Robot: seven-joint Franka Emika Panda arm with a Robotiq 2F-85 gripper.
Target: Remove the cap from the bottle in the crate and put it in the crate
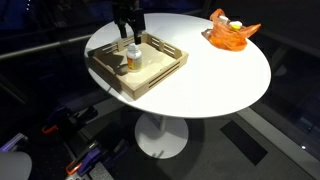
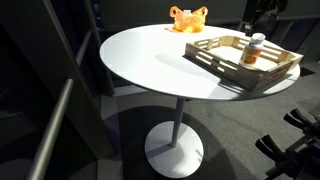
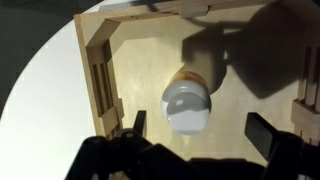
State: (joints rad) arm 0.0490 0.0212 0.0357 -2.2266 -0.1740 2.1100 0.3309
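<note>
Inside the crate (image 1: 158, 78), the bottle (image 1: 133, 57) stands upright, cap (image 3: 187, 108) up

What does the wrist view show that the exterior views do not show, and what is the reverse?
Only the wrist view: the top face of the white cap from straight above, between the fingers of the open gripper, apart from both. Only the exterior views: the orange object on the round table, and the table's pedestal. Both: the wooden crate and the bottle standing in it.
</note>
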